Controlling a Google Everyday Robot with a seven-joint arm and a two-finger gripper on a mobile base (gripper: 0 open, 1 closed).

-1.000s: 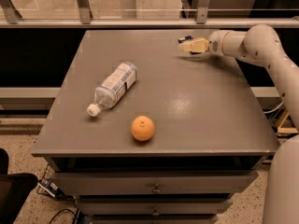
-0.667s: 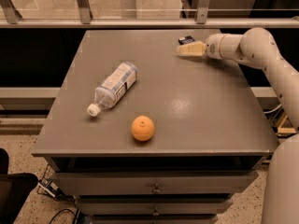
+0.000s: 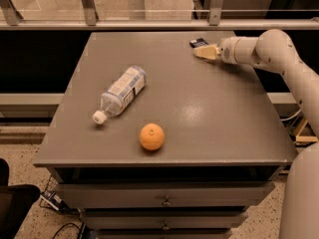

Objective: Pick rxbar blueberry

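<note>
The rxbar blueberry (image 3: 198, 42) is a small dark navy bar lying flat at the far right of the grey table (image 3: 199, 108). Only part of it shows, just behind the gripper's tan tip. My gripper (image 3: 204, 52) reaches in from the right on the white arm (image 3: 269, 51). It sits low over the table, right at the bar's near edge. I cannot tell whether it touches the bar.
A clear plastic water bottle (image 3: 119, 93) lies on its side at the table's left middle, with its cap toward the front left. An orange fruit (image 3: 151, 136) sits near the front edge. Drawers are below the tabletop, and a railing runs behind it.
The gripper has dipped slightly toward the tabletop beside the bar. The bar, bottle and orange have not moved.
</note>
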